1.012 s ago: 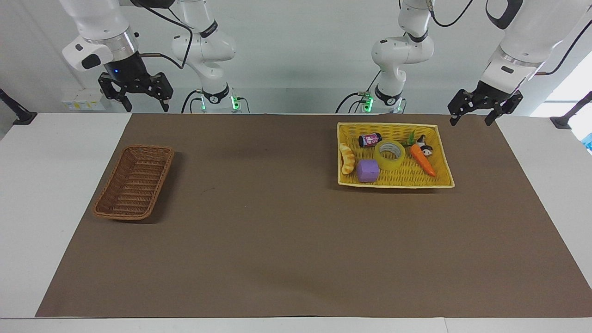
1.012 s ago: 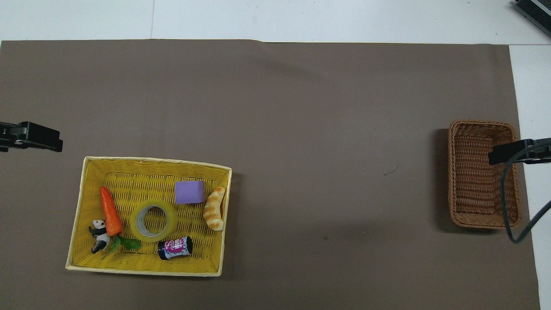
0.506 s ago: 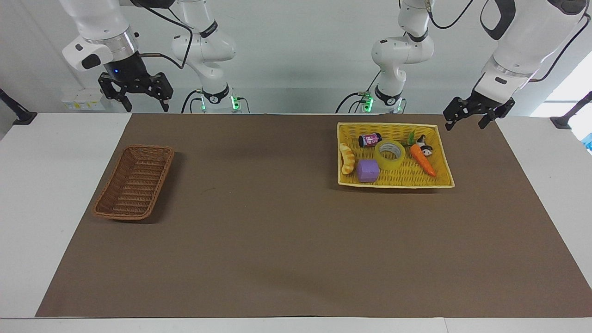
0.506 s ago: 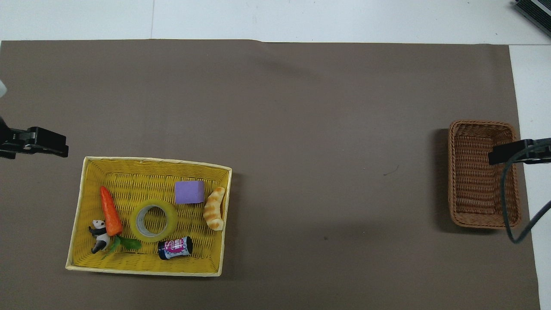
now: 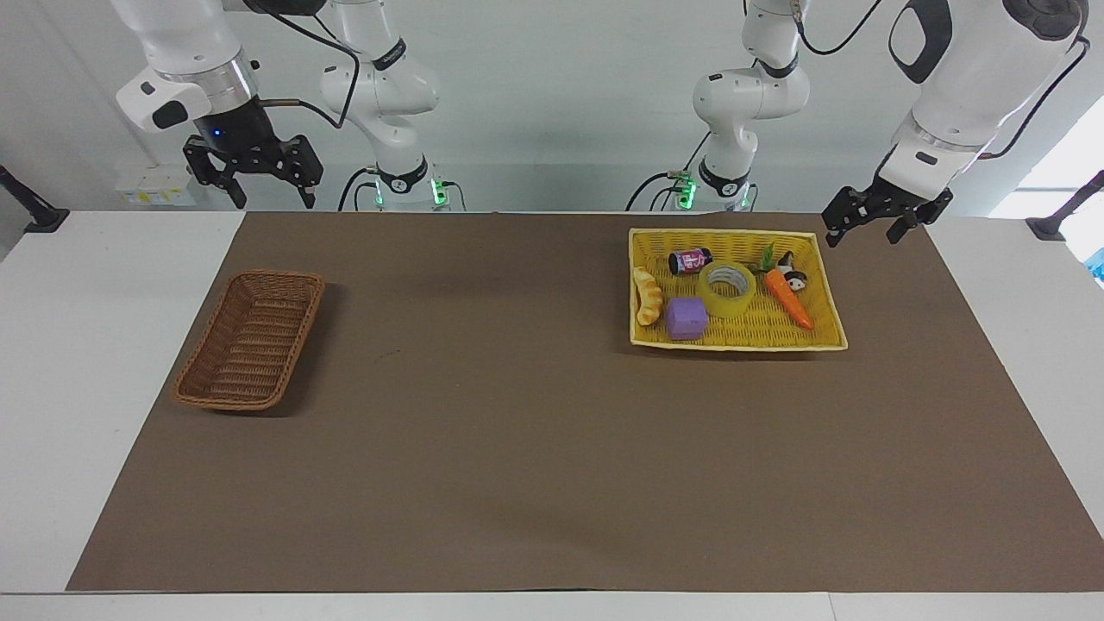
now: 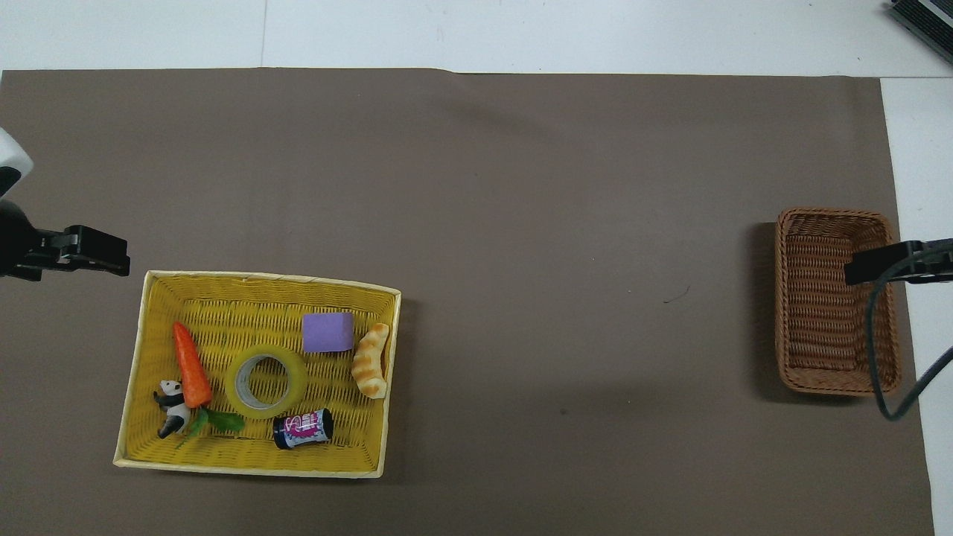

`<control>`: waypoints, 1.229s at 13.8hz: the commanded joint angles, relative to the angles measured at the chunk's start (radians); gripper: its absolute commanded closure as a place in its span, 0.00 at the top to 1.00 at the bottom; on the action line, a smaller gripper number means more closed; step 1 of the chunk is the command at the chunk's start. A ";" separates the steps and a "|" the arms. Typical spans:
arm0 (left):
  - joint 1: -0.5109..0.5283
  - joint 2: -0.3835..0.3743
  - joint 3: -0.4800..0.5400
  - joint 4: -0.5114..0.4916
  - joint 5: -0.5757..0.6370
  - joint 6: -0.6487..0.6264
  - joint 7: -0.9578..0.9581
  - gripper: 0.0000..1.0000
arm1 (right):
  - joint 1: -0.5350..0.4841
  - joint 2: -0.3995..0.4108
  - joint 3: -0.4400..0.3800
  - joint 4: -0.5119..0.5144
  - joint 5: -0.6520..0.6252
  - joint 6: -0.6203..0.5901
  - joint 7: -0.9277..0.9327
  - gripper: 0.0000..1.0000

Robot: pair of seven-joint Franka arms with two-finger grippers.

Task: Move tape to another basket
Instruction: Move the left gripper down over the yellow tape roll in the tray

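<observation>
my counter (image 5: 52, 362): white | brown mat (image 5: 535, 448) covers most of it | wall (image 5: 552, 103) past my bases: pale grey | daylight at left arm's end

Over the last second the left arm's black two-finger claw (image 5: 874, 228) has drifted from over the brown mat's edge, at the left arm's end of the table, toward the flat bright yellow woven tray (image 5: 828, 289). In the facing view it now hangs just beside the tray's corner nearest the robots, lower than a second ago and turned more slantwise, its fingers spread as before. In the overhead view the same claw (image 6: 104, 255) reaches farther into the picture and its white wrist housing (image 6: 11, 160) has come into sight at the edge.
</observation>
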 commanded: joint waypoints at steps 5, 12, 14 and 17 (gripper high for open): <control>0.007 -0.034 0.000 -0.050 -0.017 0.025 -0.007 1.00 | -0.013 -0.015 0.008 -0.006 0.001 -0.010 -0.014 1.00; 0.010 -0.091 0.002 -0.249 -0.041 0.164 -0.017 1.00 | -0.013 -0.015 0.008 -0.006 0.000 -0.010 -0.016 1.00; 0.008 -0.118 0.001 -0.362 -0.044 0.242 -0.050 1.00 | -0.013 -0.015 0.008 -0.006 0.000 -0.010 -0.014 1.00; 0.008 -0.135 0.002 -0.493 -0.089 0.294 -0.056 1.00 | -0.013 -0.015 0.007 -0.007 0.001 -0.007 -0.022 1.00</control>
